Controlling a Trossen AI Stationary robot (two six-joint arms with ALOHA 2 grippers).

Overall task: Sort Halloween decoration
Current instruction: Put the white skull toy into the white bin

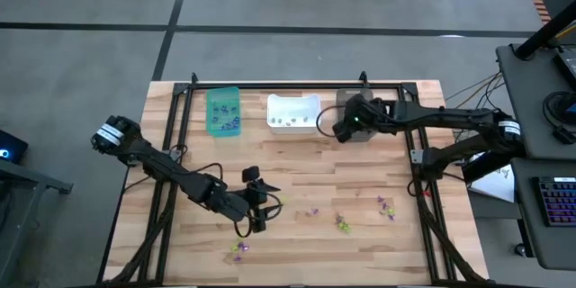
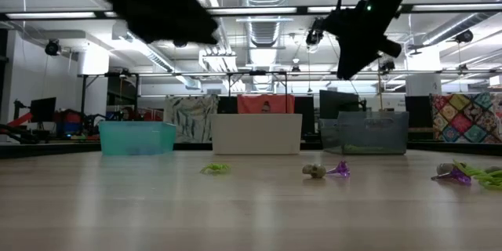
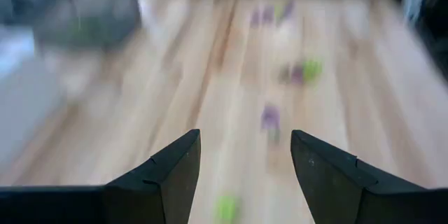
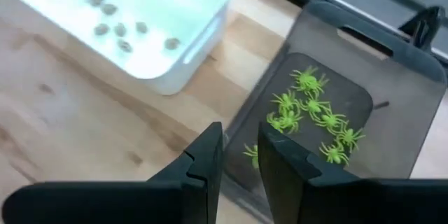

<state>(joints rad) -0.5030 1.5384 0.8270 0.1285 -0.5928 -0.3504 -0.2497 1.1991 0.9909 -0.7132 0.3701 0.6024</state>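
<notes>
Halloween decorations lie loose on the wooden table: purple and lime-green trinkets [image 1: 342,225], [image 1: 387,205], [image 1: 238,249], [image 1: 313,211]. My left gripper [image 3: 245,136] hovers open over the table's near middle [image 1: 265,202], with blurred purple and green trinkets [image 3: 270,117] ahead of it. My right gripper [image 4: 240,134] is open with a narrow gap. It hangs above the near edge of the dark bin [image 4: 392,49] at the back [image 1: 342,129]. Several green spiders [image 4: 315,112] lie in that bin, and one [image 4: 250,155] shows in the gap beyond the fingers.
Three bins stand in a row at the table's far edge: a teal bin [image 1: 223,111] holding purple pieces, a white bin [image 4: 203,35] holding pale greyish pieces [image 4: 112,28], and the dark bin [image 2: 365,132]. A black frame borders the table. Bare wood lies between the arms.
</notes>
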